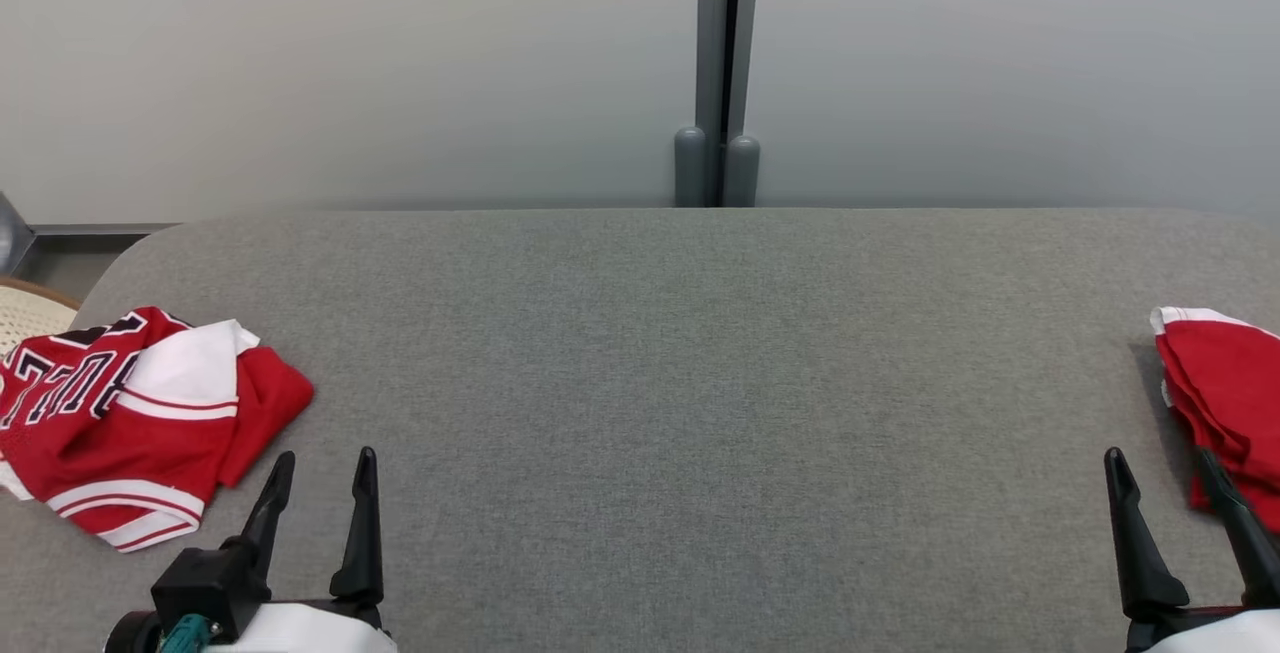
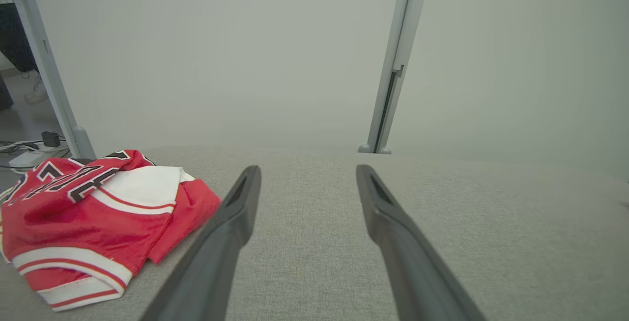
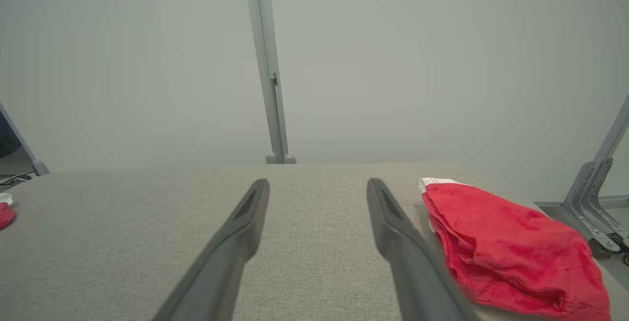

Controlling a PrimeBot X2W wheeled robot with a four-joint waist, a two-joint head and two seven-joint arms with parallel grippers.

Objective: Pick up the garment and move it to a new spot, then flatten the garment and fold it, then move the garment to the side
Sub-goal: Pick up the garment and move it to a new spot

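Seemingly untouched, the crumpled red-and-white mesh jersey (image 1: 120,423) lies just left of the left gripper (image 1: 327,455), spread and empty; a folded red garment (image 1: 1225,383) sits just right of the equally open right gripper (image 1: 1160,455); all 3 stages apparently ahead.

We record a red basketball jersey (image 1: 130,423) with white trim and dark, white-edged lettering. It lies crumpled in a loose heap at the left edge of the grey fabric surface (image 1: 700,383), towards the far corner, with a white-banded hem on its near side. We note a second red garment (image 1: 1225,373), white-edged, folded into a flat stack at the right edge.
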